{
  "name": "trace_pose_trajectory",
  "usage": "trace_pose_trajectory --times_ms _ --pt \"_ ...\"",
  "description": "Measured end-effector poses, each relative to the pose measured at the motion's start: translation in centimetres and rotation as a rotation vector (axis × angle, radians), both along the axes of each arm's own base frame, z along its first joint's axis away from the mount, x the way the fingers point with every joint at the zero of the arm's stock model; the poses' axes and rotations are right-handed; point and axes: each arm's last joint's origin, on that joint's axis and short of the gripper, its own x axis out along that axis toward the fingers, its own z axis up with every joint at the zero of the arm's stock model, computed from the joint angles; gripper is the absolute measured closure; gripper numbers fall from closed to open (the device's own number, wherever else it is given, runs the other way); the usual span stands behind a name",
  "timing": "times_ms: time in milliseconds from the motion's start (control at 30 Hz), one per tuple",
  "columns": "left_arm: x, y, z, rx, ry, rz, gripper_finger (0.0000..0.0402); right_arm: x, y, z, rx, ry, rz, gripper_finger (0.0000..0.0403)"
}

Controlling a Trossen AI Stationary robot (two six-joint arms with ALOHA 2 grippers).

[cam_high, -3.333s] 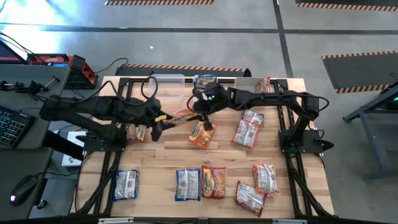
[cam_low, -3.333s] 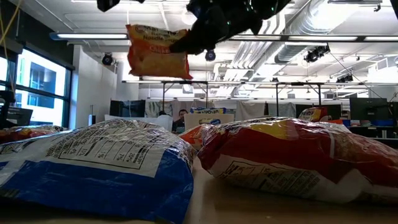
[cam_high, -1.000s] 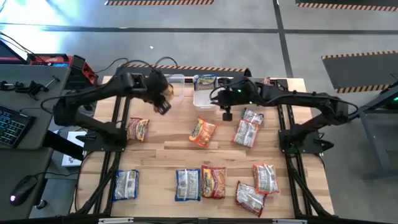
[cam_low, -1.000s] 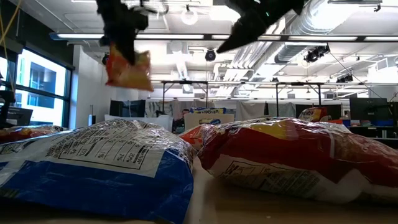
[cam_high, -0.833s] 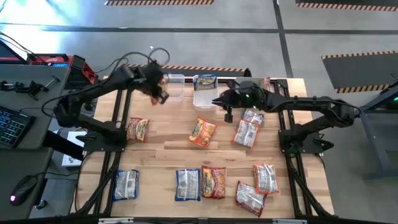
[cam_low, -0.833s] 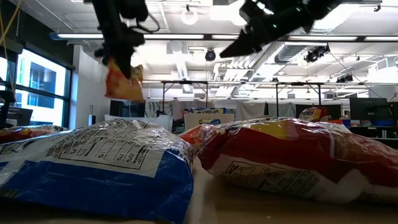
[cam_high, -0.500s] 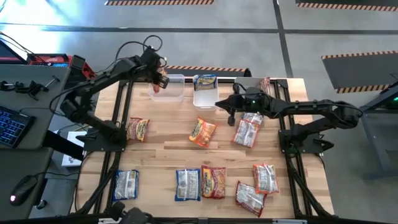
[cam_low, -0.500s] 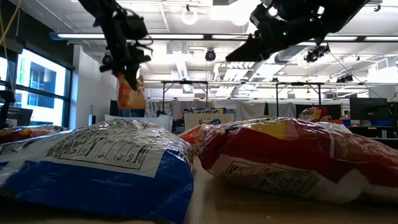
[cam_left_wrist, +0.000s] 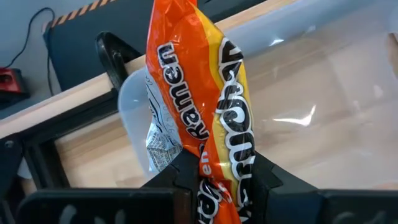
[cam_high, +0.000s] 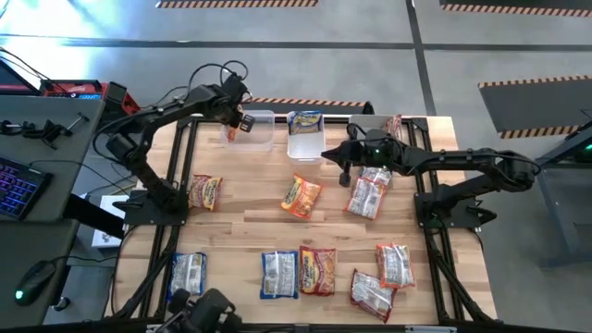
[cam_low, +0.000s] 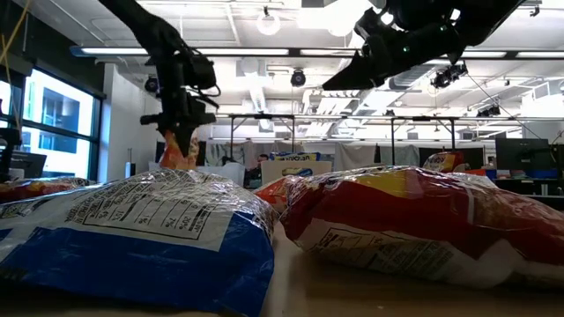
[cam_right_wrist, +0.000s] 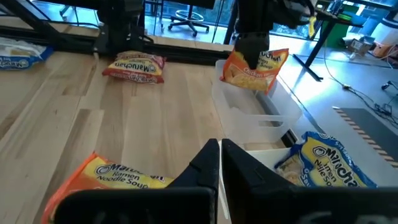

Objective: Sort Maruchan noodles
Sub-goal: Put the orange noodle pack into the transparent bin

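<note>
An orange Maruchan noodle packet hangs over the left clear bin at the table's far edge, with my left gripper shut on it; the low view shows the packet below the gripper. My right gripper is shut on nothing, above the table next to the middle bin. That bin holds a blue packet. Loose packets lie flat on the table, among them an orange one and a pink one. My left gripper pinches the orange packet's upper end between its two fingers. The fingers come from above, pointing down. The packet hangs below them, clear of the table, its lower end at about the bin's rim; whether it touches the bin I cannot tell.
A third bin with a pink packet stands at the far right. A red packet lies at the left. A row of packets lies along the near edge, from blue to pink.
My left gripper has carried the orange packet toward the table's far edge and down over the left bin. The packet, first seen broadside and high, now hangs low and nearly edge-on in the low view.
</note>
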Motion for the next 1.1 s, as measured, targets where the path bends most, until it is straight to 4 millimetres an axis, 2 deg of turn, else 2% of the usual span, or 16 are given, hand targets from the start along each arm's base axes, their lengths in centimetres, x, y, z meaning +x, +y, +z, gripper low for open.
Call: trace_pose_trajectory --times_ms 300,433,867,1100 --pt "0.6 0.8 -1.7 -0.023 0.020 -0.007 0.0344 0.0 0.0 -0.1 -0.003 0.013 0.003 0.0402" --pt "0.8 0.8 -1.8 -0.014 0.020 -0.008 0.0341 0.0 0.0 -0.1 -0.002 0.016 0.003 0.0402" --pt "0.7 0.9 -1.7 0.032 0.059 0.012 0.0294 0.0 0.0 -0.1 -0.007 0.018 0.005 0.0402" --pt "1.3 0.3 -1.7 0.020 0.071 -0.031 0.0269 -0.1 0.0 -0.2 -0.015 0.029 0.011 0.0402"
